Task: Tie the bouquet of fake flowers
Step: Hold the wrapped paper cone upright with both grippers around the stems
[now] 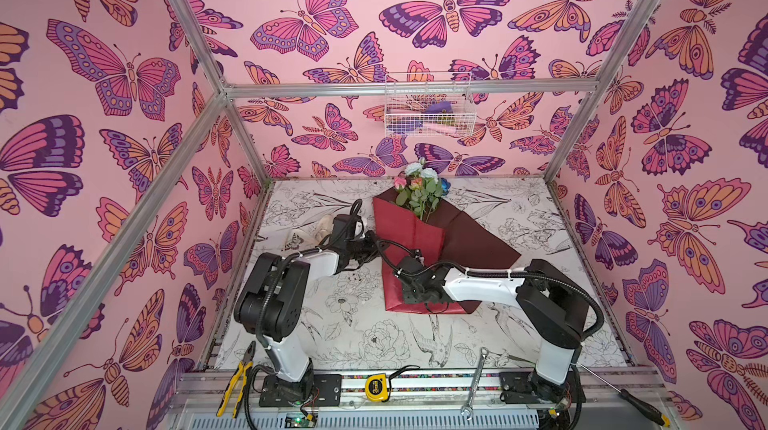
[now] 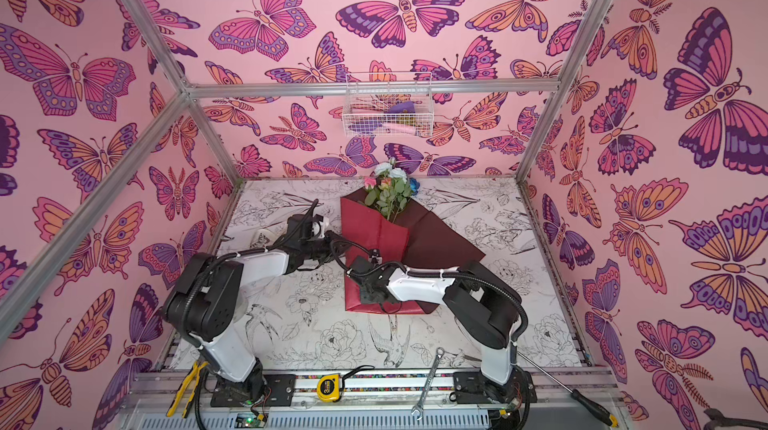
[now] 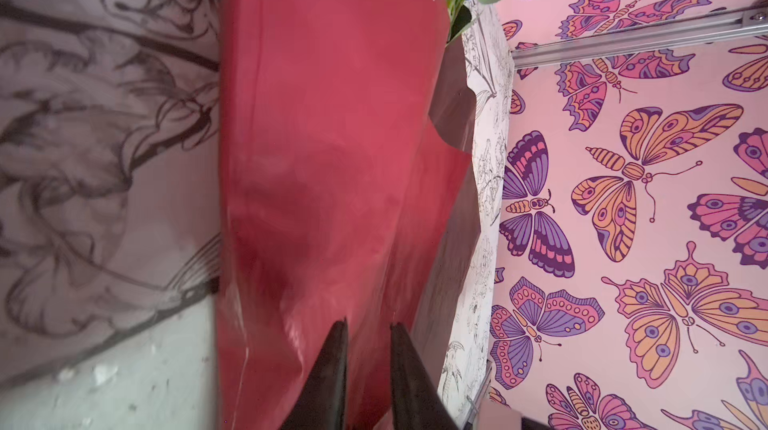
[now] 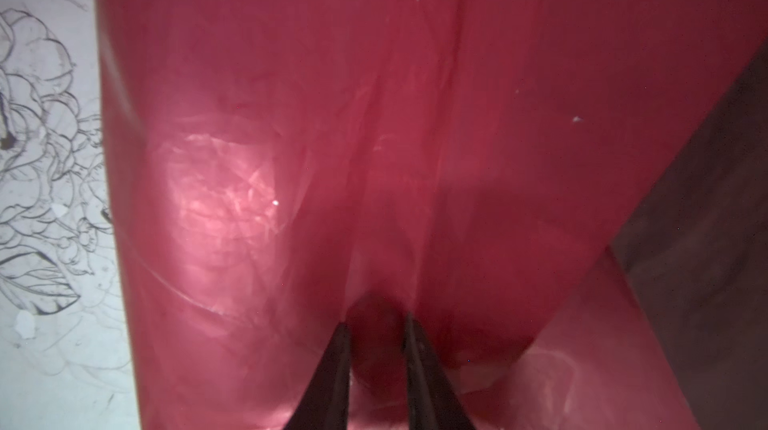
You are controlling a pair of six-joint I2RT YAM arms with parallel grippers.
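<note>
the flower-printed table (image 1: 365, 336) carries the bouquet of fake flowers (image 1: 415, 232) and a cream ribbon (image 1: 322, 225) beside it.

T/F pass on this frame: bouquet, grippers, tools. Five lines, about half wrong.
1. The bouquet of fake flowers lies on the table, heads toward the back wall. True.
2. Both grippers hover over bare table. False: the left gripper and right gripper are at the red wrapping paper.
3. The tape measure sits on the front rail. True.
4. The wire basket stands on the table. False: it hangs on the back wall.
5. The pliers lie front right. False: front left in both top views.
</note>
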